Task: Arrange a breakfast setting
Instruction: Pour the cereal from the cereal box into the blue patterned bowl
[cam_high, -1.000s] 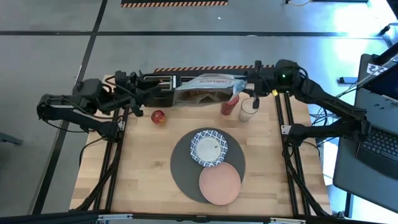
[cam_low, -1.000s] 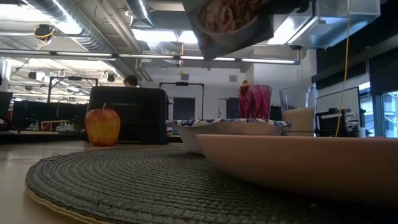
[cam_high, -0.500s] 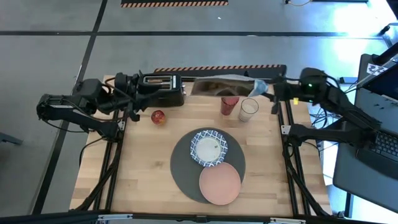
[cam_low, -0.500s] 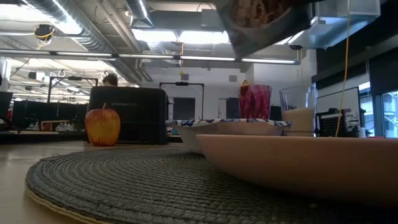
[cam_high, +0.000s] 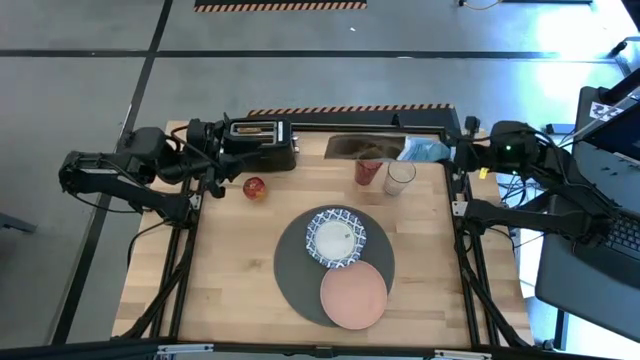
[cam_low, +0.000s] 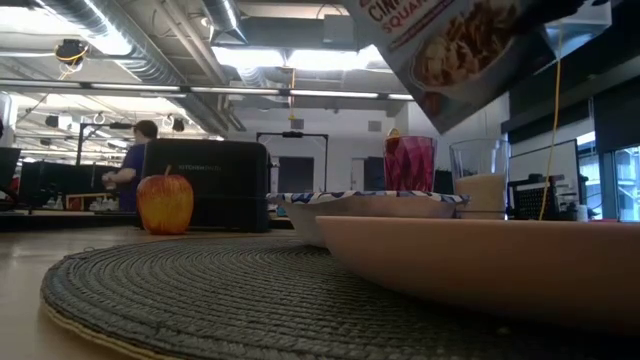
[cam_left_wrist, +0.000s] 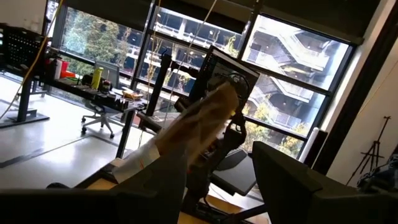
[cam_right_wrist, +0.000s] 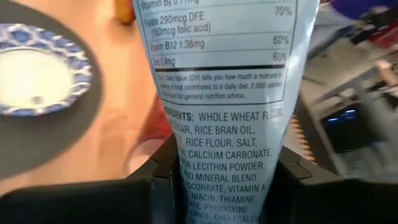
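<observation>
A round dark-grey mat (cam_high: 300, 275) lies on the table and carries the blue-and-white bowl (cam_high: 336, 237) and the salmon-pink plate (cam_high: 353, 295). The red tumbler (cam_high: 368, 168) and the milk glass (cam_high: 398, 177) stand near the far edge. My right gripper (cam_high: 452, 152) is shut on a cereal bag (cam_high: 375, 147), held aslant above the tumbler and glass. The bag also shows at the top of the low view (cam_low: 460, 50). My left gripper (cam_high: 215, 155) is open and empty at the far left, beside a black toaster (cam_high: 258, 143). The gold spoon is out of view. My right gripper pinches the cereal bag between its two fingers (cam_right_wrist: 168, 168), across its printed ingredients panel (cam_right_wrist: 227, 134), near the bag's end toward the table's right edge. The fingers come slanting down from the table's right. The bag is lifted clear and reaches toward the table's left.
A red apple (cam_high: 254, 187) lies in front of the toaster. The near left of the wooden table (cam_high: 230, 280) is bare. A person (cam_low: 135, 165) shows in the room beyond the table.
My right gripper has gone toward the table's right edge and carried the cereal bag with it, still clear of the table. My left gripper, which reached to the bag's left end over the toaster, has barely moved and is off the bag.
</observation>
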